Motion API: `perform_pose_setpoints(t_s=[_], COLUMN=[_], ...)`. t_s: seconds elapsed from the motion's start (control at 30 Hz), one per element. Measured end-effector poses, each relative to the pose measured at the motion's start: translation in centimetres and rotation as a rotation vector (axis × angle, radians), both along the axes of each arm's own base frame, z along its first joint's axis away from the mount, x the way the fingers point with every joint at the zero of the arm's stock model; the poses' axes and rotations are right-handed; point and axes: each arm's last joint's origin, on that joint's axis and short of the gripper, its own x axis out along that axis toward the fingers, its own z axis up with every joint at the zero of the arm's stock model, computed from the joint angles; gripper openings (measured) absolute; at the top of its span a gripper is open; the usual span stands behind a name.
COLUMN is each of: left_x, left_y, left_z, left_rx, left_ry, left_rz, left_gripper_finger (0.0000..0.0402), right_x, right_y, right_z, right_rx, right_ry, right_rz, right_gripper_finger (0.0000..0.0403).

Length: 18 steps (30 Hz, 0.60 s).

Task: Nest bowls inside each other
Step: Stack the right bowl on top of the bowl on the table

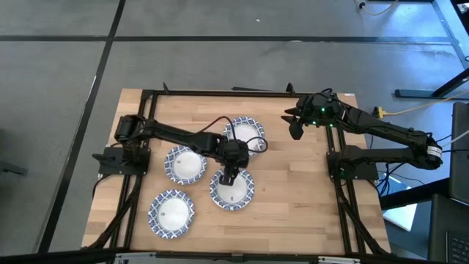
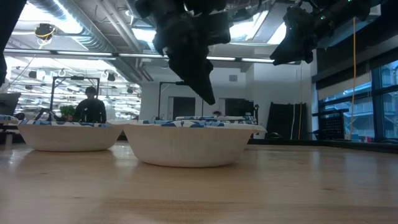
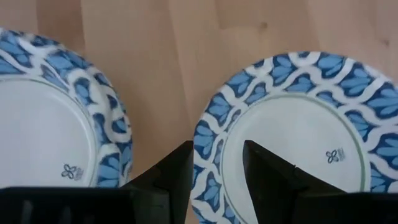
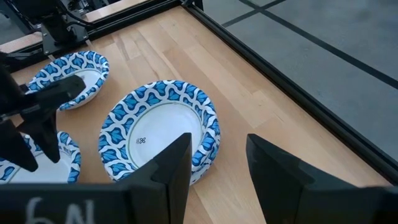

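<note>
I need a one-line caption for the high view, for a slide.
Left gripper hovers open over the rim of one bowl among four on the wooden table; right gripper waits, open, near the far edge.

Even overhead light, soft shadows; low view backlit, foreground blurred.

Both arms are matte black with slim jointed links, the left arm carrying a looping black cable, the right arm showing small green lights and a white band.
</note>
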Motion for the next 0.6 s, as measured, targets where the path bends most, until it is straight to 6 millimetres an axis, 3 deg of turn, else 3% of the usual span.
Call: perform_pose_setpoints(t_s=[0.37, 0.6], left_x=[0.4, 0.6], left_y=[0.2, 0.3], left_z=[-2.7, -2.9], left_rx=[0.047, 0.04], left_ry=[0.091, 0.083], left_rz=[0.023, 0.016], left_gripper_finger=[0.0133, 0.0133], right_x=[0.0, 0.1], right_y=[0.0, 0.3], right_z=[0.0, -0.1], right_rx=[0.018, 0.026], right_ry=[-0.008, 0.001], right_rz=[-0.009, 0.007], right_gripper_finger=[0.0154, 0.0154])
